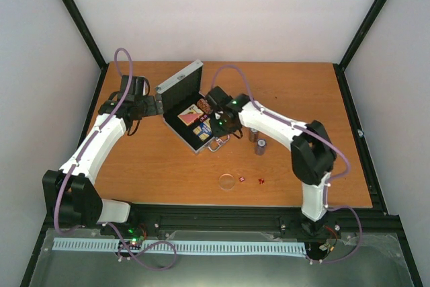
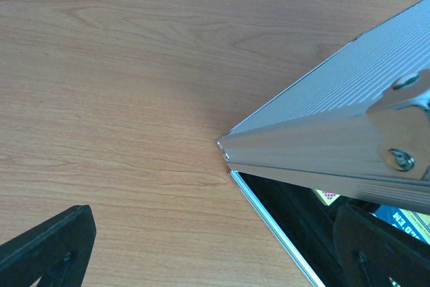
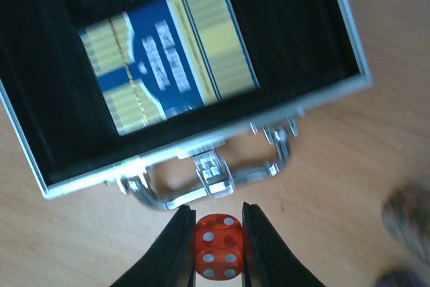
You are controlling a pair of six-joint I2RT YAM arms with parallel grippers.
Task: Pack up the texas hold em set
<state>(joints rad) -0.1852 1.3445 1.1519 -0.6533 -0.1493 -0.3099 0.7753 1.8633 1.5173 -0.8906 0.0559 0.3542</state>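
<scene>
The silver case lies open left of the table's middle, its long axis running near-left to far-right; the lid stands up on the far-left side; the metal handle points near-right, toward the right arm's base. The blue-yellow deck lies flat inside, long side along the handle edge (its print is blurred). The right gripper hangs just outside the handle, jaws nearly closed, pinching a red die; the left gripper has its jaws spread wide astride the lid's end corner, gripping nothing that shows. Two chip stacks, a clear disc and two more dice lie on the table apart from the case.
</scene>
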